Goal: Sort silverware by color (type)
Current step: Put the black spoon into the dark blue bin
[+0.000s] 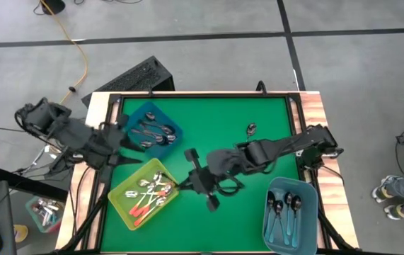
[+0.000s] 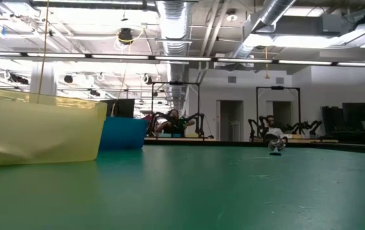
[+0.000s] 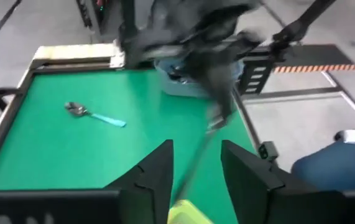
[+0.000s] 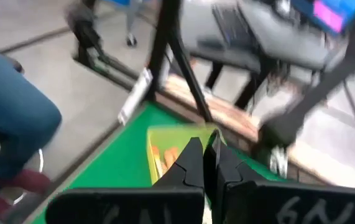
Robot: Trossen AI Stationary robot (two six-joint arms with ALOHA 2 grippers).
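My right gripper (image 1: 185, 183) (image 4: 205, 144) hovers just right of the yellow bin (image 1: 132, 205), fingers shut. In the left wrist view a thin dark spoon (image 3: 196, 158) slants down from its tips. My left gripper (image 1: 127, 144) (image 3: 196, 149) is open between the blue bin (image 1: 160, 119) and the yellow bin, holding nothing. One teal-handled spoon (image 1: 251, 128) (image 3: 93, 114) (image 2: 276, 144) lies flat on the green mat. The blue bin holds dark spoons (image 1: 152, 133), the yellow bin orange-handled spoons (image 1: 148, 198), and the teal bin (image 1: 308, 193) teal-handled spoons (image 1: 284, 212). My right gripper appears to pinch a thin dark spoon by one end (image 3: 214, 127) between its shut fingers. The spoon hangs slanting below the tips, clear of the mat. The fingers hide the contact in the right wrist view, so which end it holds cannot be told.
The mat's middle and far part (image 1: 209, 120) is bare green apart from the lone spoon. A black frame (image 1: 293, 106) edges the mat. Another bin of cutlery (image 1: 44, 211) sits off the table at the left. A person's leg and shoe (image 1: 393, 188) show at the right.
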